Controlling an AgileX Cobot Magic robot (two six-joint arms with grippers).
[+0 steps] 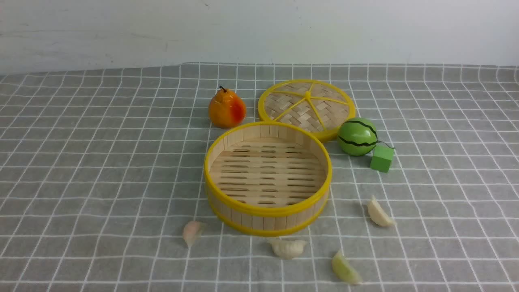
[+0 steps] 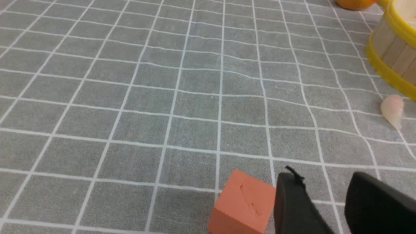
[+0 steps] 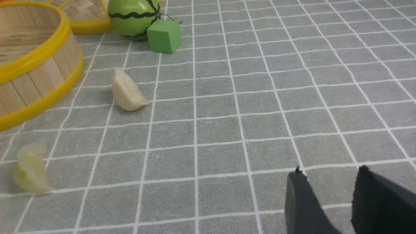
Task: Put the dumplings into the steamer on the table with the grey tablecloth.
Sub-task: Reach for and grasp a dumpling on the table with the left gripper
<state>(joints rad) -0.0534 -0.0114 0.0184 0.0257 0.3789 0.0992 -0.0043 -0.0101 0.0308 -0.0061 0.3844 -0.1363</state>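
Dumplings (image 1: 288, 248) — four — lie on the grey tablecloth (image 1: 101, 162) near one steamer (image 1: 263, 222).

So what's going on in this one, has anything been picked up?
Nothing is being handled. The round wooden-slat steamer with yellow rims sits empty on the grey checked tablecloth, with its flat woven lid lying behind it. All four toy dumplings lie on the cloth by its near side: the pink-tinted dumpling, a white dumpling, the yellow-green dumpling and a second white dumpling. The left gripper and right gripper are both open and empty, touching no dumpling.
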